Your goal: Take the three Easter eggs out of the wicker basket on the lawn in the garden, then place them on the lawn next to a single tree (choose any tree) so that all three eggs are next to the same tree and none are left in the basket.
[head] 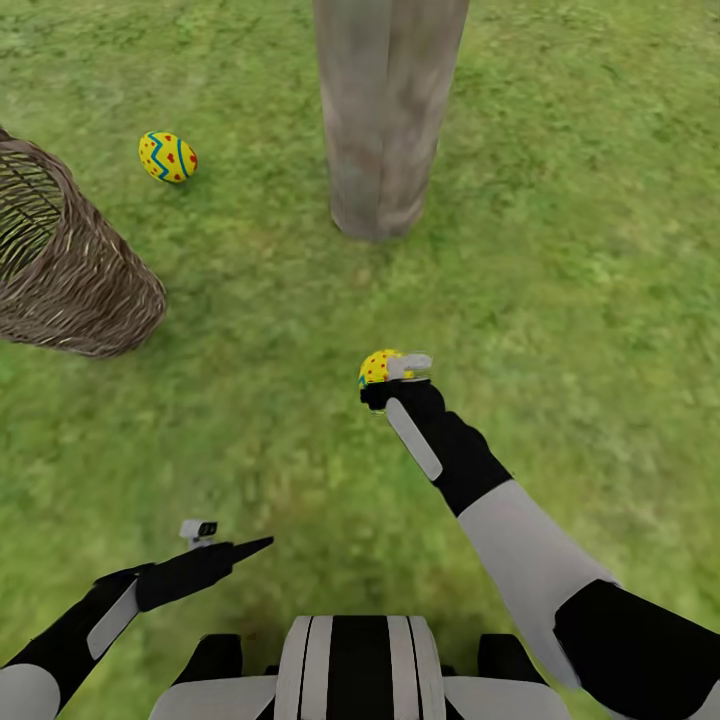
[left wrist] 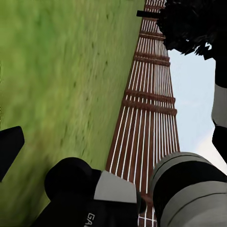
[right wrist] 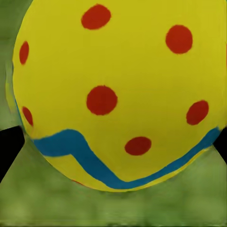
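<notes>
now egg (head: 376, 367) between open fingers of right end effector (head: 392, 374), near tree (head: 385, 120).

From my head camera, the wicker basket (head: 70, 265) runs off the frame's edge, its inside unreadable; the tree (head: 385, 110) is cropped above the trunk. My right gripper (head: 392, 378) hides part of its Easter egg (head: 377, 366), fingertips unseen.

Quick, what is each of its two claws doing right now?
Left gripper: holds nothing; open or shut cannot be told.
Right gripper: open around a yellow dotted egg.
</notes>
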